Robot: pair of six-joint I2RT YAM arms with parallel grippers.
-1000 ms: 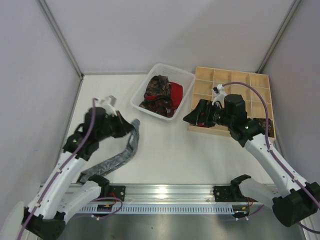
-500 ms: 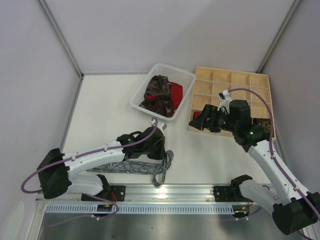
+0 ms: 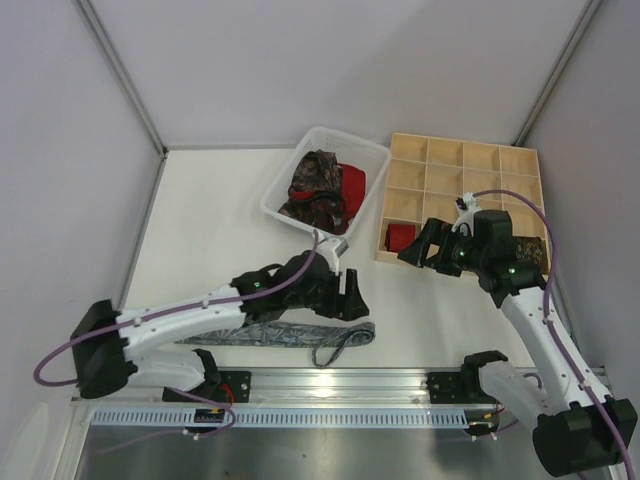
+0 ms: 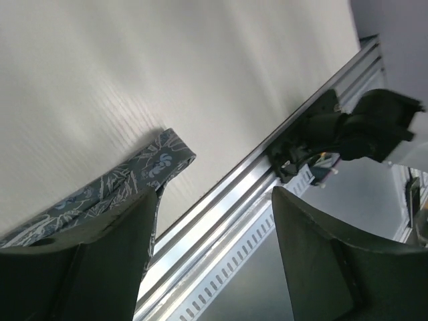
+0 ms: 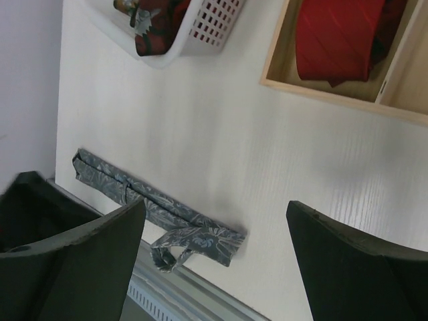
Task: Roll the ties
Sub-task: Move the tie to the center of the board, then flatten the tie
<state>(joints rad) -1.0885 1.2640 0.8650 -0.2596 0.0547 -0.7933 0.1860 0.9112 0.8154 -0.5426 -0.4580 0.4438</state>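
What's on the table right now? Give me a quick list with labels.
Grey tie: folded flat strip along the table's near edge, not rolled
Left gripper: open, close over that tie, holding nothing
Wooden tray: red tie in its near-left compartment
Right gripper: open, empty, near that red tie
Basket: dark patterned tie and second red tie heaped inside

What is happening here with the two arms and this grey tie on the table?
Two robot arms are working on rolling ties. The grey patterned tie lies unrolled along the near edge of the table, with one end folded over in a loop. The left gripper is open close to that end and holds nothing. The right gripper, also open and empty, hovers near the wooden tray, where a red tie sits in one compartment. More ties wait in the white basket.
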